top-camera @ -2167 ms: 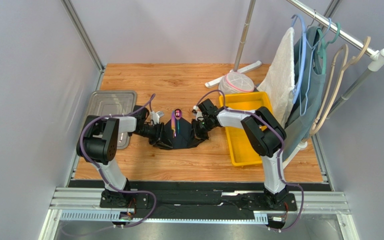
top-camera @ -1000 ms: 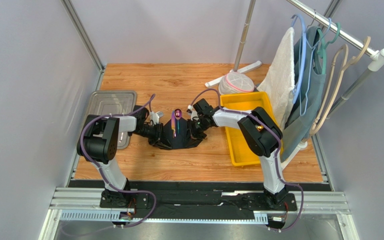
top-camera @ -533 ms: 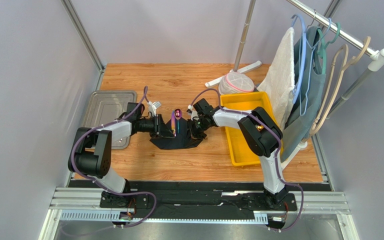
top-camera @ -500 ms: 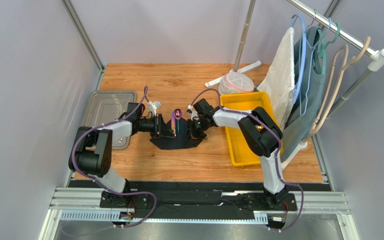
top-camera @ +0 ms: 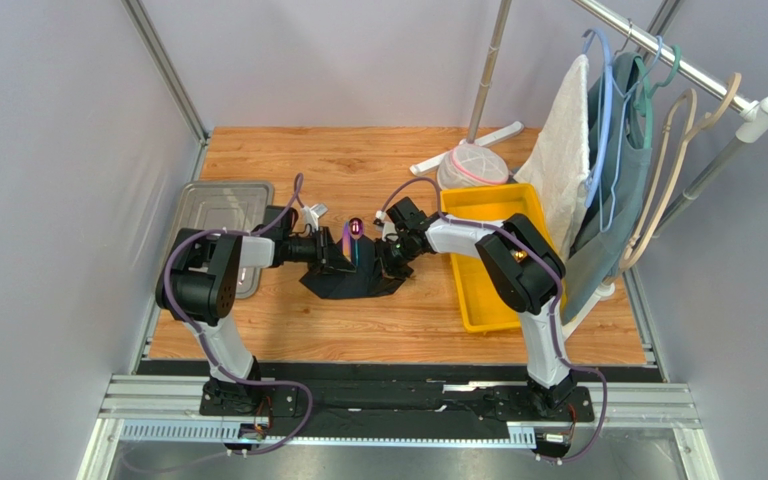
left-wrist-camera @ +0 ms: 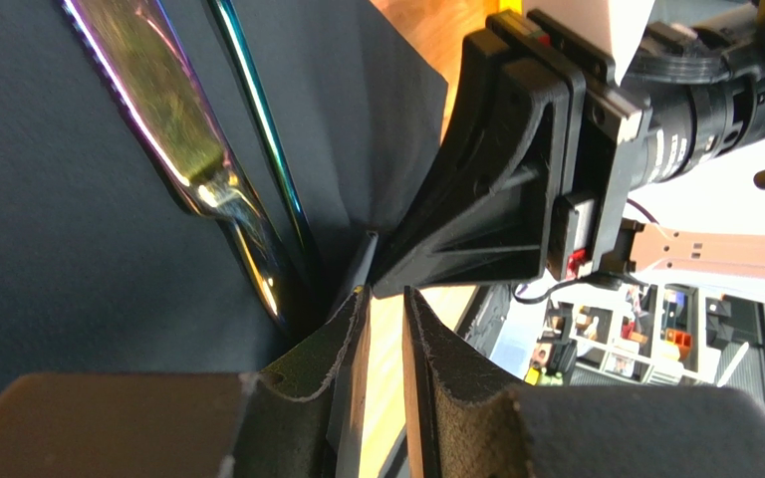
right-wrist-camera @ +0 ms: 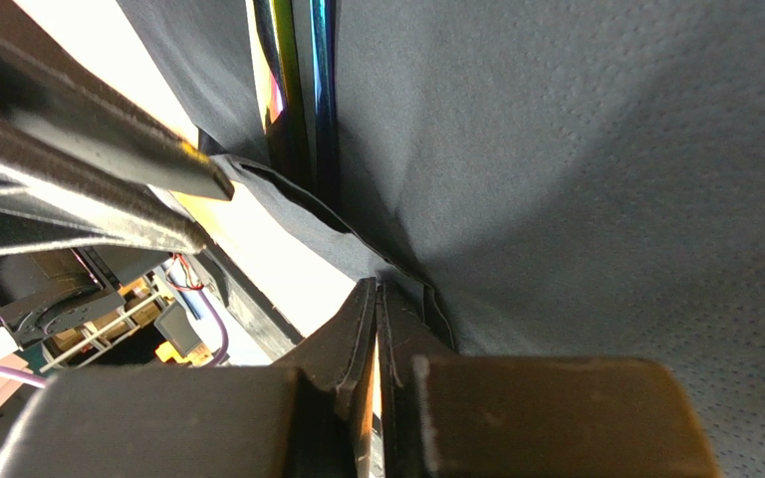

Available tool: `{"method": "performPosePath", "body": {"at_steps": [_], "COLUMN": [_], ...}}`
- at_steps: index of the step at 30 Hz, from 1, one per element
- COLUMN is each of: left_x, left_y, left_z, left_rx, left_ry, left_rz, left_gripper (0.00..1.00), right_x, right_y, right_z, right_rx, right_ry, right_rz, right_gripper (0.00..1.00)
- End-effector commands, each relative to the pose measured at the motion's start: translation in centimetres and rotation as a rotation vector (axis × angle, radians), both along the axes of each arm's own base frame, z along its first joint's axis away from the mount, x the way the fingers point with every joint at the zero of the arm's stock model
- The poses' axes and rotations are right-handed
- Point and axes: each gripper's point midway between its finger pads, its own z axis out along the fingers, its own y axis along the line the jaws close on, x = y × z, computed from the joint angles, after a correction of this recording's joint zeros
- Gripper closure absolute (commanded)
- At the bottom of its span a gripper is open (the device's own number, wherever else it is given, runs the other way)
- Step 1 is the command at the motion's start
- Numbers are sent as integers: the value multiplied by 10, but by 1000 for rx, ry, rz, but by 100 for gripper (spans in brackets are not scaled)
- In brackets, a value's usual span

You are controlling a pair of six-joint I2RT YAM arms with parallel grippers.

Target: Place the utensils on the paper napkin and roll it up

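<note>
The black paper napkin [top-camera: 350, 284] lies crumpled at the table's middle, its sides raised. The utensils [top-camera: 355, 240] lie on it, purple and iridescent heads pointing away. My left gripper [top-camera: 334, 261] is at the napkin's left side. In the left wrist view its jaws [left-wrist-camera: 384, 291] stand a narrow gap apart with wood showing between, a napkin [left-wrist-camera: 58, 249] edge against one finger, the utensils [left-wrist-camera: 162, 110] beside. My right gripper [top-camera: 384, 263] is at the napkin's right side. In the right wrist view it [right-wrist-camera: 377, 284] is pinched on a napkin [right-wrist-camera: 576, 149] fold next to the utensils [right-wrist-camera: 302, 90].
A yellow bin [top-camera: 478, 300] stands right of the napkin, under the right arm. A metal tray [top-camera: 220, 205] lies at the left. A mesh-covered bowl [top-camera: 473, 165], a rack pole and hangers with a white towel [top-camera: 563, 150] and garments stand at the back right.
The left arm lifted and swung its gripper over the napkin's left side toward the utensils, then its elbow dropped back. The napkin is no narrower. The right gripper barely moved.
</note>
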Motion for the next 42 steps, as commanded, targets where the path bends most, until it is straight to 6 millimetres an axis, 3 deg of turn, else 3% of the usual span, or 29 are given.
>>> {"method": "performPosePath", "body": {"at_steps": [1, 7, 17, 21, 34, 37, 42], "left_x": [17, 19, 20, 19, 20, 19, 19], "left_y": [-5, -3, -1, -1, 0, 1, 1], "left_z": [10, -5, -16, -19, -21, -23, -26], "left_rx": [-27, 13, 35, 36, 45, 48, 51], "left_ry": [-61, -18, 6, 14, 17, 19, 24], "left_rz": [0, 16, 23, 20, 24, 25, 24], "left_gripper": [75, 78, 79, 79, 80, 80, 80], "right_x": [4, 4, 16, 22, 30, 32, 36], "right_y": [4, 6, 19, 23, 13, 11, 11], "right_z": [10, 15, 46, 43, 3, 4, 31], "right_rx": [24, 37, 105, 98, -40, -54, -21], "right_ry": [-9, -10, -52, -58, -56, -67, -105], "right_rz": [7, 10, 0, -9, -33, -30, -22], "right_gripper": [94, 94, 92, 92, 92, 92, 85]}}
